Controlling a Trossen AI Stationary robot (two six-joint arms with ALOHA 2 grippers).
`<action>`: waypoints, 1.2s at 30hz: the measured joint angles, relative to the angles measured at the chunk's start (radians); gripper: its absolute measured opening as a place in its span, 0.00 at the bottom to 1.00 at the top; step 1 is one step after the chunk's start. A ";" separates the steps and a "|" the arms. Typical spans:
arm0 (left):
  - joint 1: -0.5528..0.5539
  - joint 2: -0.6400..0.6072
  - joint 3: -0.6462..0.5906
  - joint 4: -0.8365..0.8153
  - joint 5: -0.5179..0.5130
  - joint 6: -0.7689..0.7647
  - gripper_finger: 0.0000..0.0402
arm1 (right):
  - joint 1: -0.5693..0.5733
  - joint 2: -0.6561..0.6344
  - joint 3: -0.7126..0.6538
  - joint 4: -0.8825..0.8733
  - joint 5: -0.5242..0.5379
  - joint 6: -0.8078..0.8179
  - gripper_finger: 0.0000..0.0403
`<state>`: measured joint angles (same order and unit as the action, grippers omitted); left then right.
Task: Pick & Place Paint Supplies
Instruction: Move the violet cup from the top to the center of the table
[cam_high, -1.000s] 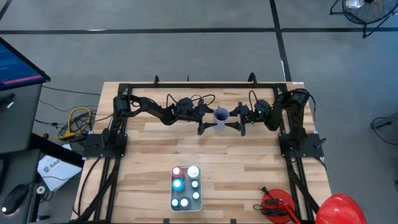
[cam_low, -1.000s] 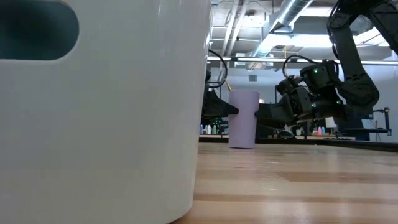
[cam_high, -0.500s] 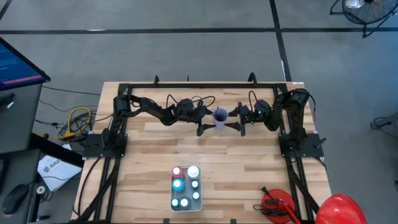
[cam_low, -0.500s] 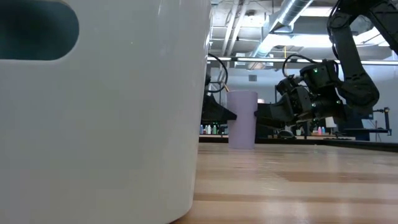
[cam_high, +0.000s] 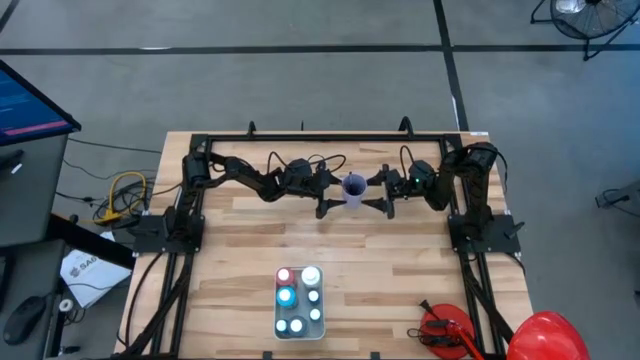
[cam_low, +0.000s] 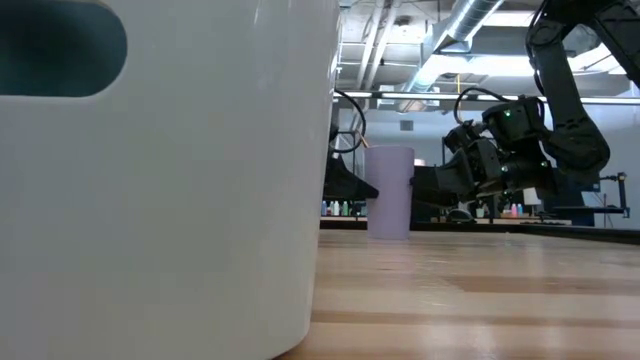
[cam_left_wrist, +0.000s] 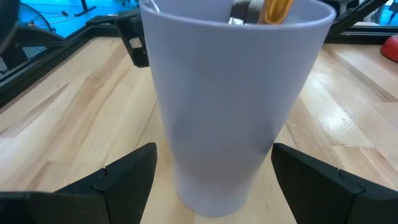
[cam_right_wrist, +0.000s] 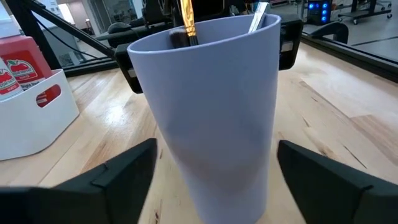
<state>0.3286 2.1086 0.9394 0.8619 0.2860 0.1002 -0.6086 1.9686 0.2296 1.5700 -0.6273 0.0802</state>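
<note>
A pale lilac cup stands upright on the wooden table, just right of the middle of the high view. The wrist views look over its rim, where brushes lean inside: a yellow handle and a metal ferrule. Lower centre of the high view, a white tray holds paint bottles with white caps, red, white and teal or light blue ones among them. The low view shows none of these bottles; the tray's white wall fills its left half, with the cup beyond.

The left hand reaches the cup from the picture's left, the right hand from the right. Both hands are spread, fingers flanking the cup's middle without touching it; the right fingers stand likewise apart.
</note>
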 joint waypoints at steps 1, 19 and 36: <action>0.000 0.000 0.000 -0.002 0.000 0.000 0.77 | 0.000 0.000 0.000 0.000 0.000 0.000 0.83; 0.000 -0.053 -0.007 -0.011 -0.001 0.005 0.77 | 0.004 -0.014 0.026 0.000 0.002 0.067 0.97; -0.016 -0.052 -0.006 -0.008 0.016 -0.008 0.77 | 0.092 -0.014 0.071 -0.047 0.086 -0.026 0.95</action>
<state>0.3131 2.0567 0.9329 0.8543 0.3023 0.0917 -0.5163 1.9545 0.3002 1.5229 -0.5415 0.0542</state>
